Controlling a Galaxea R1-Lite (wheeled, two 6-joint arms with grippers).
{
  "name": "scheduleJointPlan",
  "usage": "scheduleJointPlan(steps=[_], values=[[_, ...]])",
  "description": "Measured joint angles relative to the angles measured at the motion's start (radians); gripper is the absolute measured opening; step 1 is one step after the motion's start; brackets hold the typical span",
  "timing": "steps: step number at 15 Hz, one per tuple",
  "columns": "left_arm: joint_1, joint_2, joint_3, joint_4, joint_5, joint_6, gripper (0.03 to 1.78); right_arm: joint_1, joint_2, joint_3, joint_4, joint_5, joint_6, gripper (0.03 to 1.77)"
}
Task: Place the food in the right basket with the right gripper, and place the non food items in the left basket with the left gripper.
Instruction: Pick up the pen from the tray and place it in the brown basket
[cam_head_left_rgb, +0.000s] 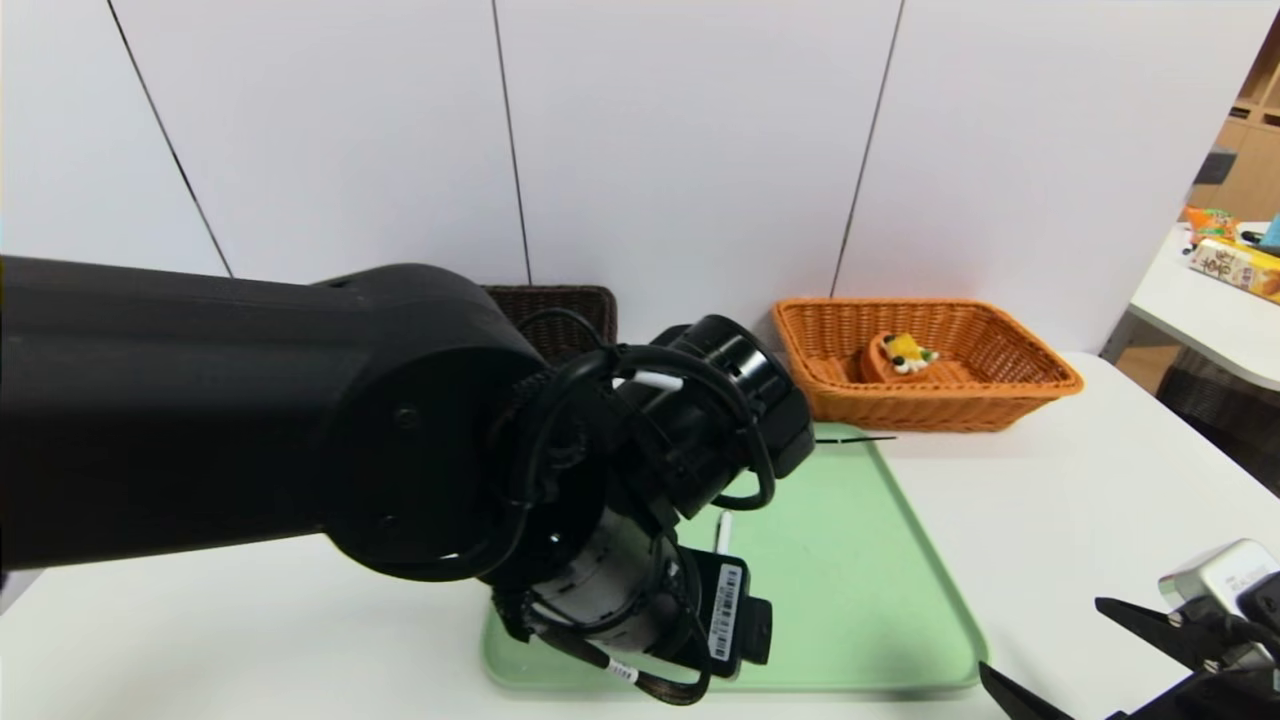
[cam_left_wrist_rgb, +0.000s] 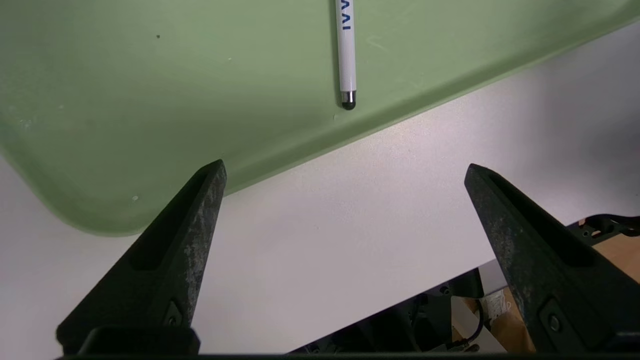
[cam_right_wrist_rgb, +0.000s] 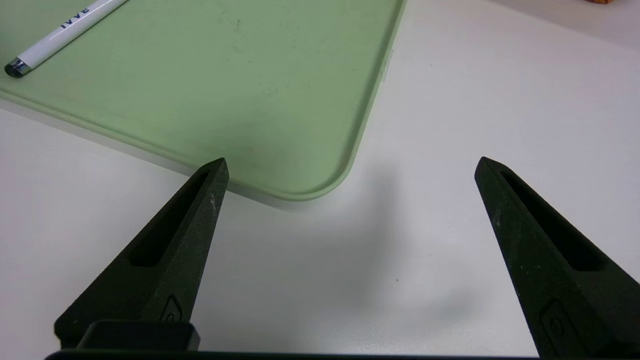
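The food, a toy tart wedge (cam_head_left_rgb: 902, 354), lies inside the orange-tan right basket (cam_head_left_rgb: 920, 410) at the back right. Only a corner of the dark brown left basket (cam_head_left_rgb: 560, 312) shows behind my left arm. A slim white pen (cam_head_left_rgb: 723, 532) (cam_left_wrist_rgb: 346, 55) (cam_right_wrist_rgb: 60, 42) lies on the pale green tray (cam_head_left_rgb: 860, 560) (cam_left_wrist_rgb: 150, 90) (cam_right_wrist_rgb: 250, 75). My left gripper (cam_left_wrist_rgb: 345, 166) hangs open and empty over the bare table just in front of the tray's near edge. My right gripper (cam_head_left_rgb: 1042, 636) (cam_right_wrist_rgb: 351, 161) is open and empty, low by the tray's near right corner.
My left arm (cam_head_left_rgb: 300, 420) blocks most of the left half of the head view. The white table (cam_head_left_rgb: 1050, 500) ends close in front, with the robot's base (cam_left_wrist_rgb: 400, 320) below it. A second table with boxes (cam_head_left_rgb: 1235, 265) stands to the far right.
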Motion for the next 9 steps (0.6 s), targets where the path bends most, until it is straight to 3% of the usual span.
scheduleJointPlan(steps=[9], values=[[0.018, 0.214, -0.294, 0.122, 0.011, -0.03, 1.69, -0.001, -0.032, 0.011, 0.004, 0.0, -0.013, 1.7]])
